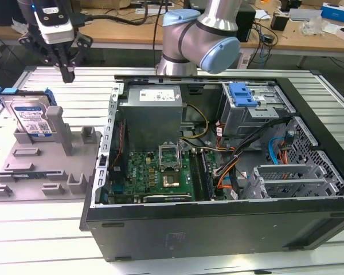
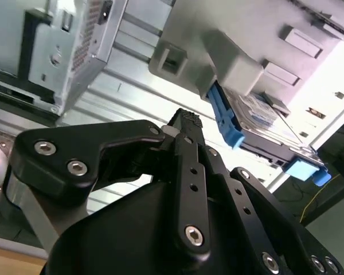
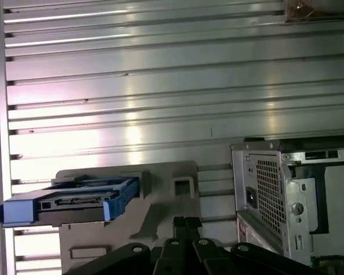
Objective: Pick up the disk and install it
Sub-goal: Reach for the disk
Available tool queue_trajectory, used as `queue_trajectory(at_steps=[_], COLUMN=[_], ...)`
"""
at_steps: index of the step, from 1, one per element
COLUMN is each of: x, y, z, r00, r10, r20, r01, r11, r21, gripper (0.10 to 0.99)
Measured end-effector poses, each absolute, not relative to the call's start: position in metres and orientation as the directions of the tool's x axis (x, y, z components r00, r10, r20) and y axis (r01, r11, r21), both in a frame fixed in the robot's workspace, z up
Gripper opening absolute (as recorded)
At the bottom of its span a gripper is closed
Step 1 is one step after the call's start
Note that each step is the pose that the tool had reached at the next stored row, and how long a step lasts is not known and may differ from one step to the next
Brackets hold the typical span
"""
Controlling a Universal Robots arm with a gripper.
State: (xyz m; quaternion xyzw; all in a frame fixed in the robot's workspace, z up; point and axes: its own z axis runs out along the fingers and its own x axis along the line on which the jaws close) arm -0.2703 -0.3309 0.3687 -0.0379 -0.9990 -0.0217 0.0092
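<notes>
While the gripper point(image 1: 67, 74) is hanging closed and empty in the exterior view, the disk point(image 1: 30, 117) is standing on edge in a grey stand point(image 1: 54, 123) below it, well apart. In the second wrist view its smooth metal is looking stiff, dense and likely slippery. In the first wrist view its blue bracket point(image 3: 17, 209) is probably offering the surer hold.

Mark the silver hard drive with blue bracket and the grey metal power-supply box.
Silver hard drive point(image 1: 28, 114): exterior view, label face.
Grey metal power-supply box point(image 1: 152, 117): exterior view, bare grey face.
</notes>
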Motion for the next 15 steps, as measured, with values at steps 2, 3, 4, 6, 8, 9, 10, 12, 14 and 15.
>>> queue_trajectory(at_steps=[2,3,4,6,8,9,10,12,14,15], x=[-0.282,-0.289,-0.295,-0.303,-0.316,-0.326,-0.329,-0.329,-0.329,-0.329], y=[-0.326,-0.323,-0.321,-0.319,-0.317,-0.315,-0.315,-0.315,-0.315,-0.315], z=[0.367,0.366,0.365,0.364,0.363,0.362,0.362,0.362,0.362,0.362], r00=[-0.997,-0.997,-0.997,-0.997,-0.997,-0.997,-0.996,-0.996,-0.996,-0.996], r10=[0.075,0.075,0.075,0.075,0.075,0.075,0.075,0.075,0.075,0.075], r20=[0.022,0.023,0.024,0.026,0.030,0.035,0.038,0.038,0.039,0.039], r01=[0.076,0.076,0.076,0.076,0.077,0.077,0.077,0.077,0.077,0.077], r11=[0.996,0.996,0.996,0.996,0.996,0.996,0.996,0.996,0.996,0.996], r21=[0.042,0.042,0.042,0.042,0.042,0.041,0.041,0.041,0.041,0.041], gripper=[0.106,0.106,0.106,0.106,0.106,0.106,0.106,0.106,0.106,0.106])
